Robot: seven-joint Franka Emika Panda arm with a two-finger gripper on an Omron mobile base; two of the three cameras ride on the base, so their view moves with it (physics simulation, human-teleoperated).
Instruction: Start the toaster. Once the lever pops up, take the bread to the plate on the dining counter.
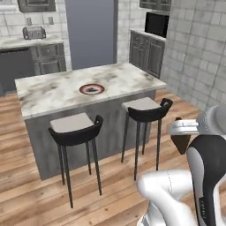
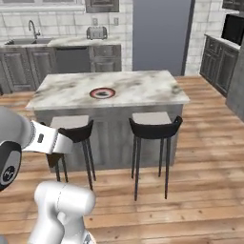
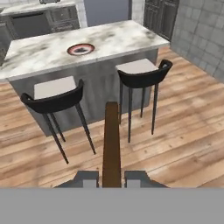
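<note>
My gripper [image 3: 111,178] is shut on the bread [image 3: 112,144], a dark-brown slice seen edge-on between the fingers. In the left base view the bread [image 1: 181,142] hangs over the wooden floor, in front of the dining counter [image 1: 128,77] and right of the stools. The red-rimmed plate [image 1: 92,89] [image 2: 102,92] [image 3: 81,49] lies near the middle of that marble top, well ahead of the gripper. The grey toaster [image 1: 34,32] [image 2: 96,32] stands on the far worktop by the tiled wall.
Two black bar stools with pale seats [image 1: 75,128] [image 1: 145,110] stand against the near side of the island, between me and the plate. Dark cabinets line the back wall, and a tiled wall [image 1: 198,57] rises on the right. Wooden floor lies around the stools.
</note>
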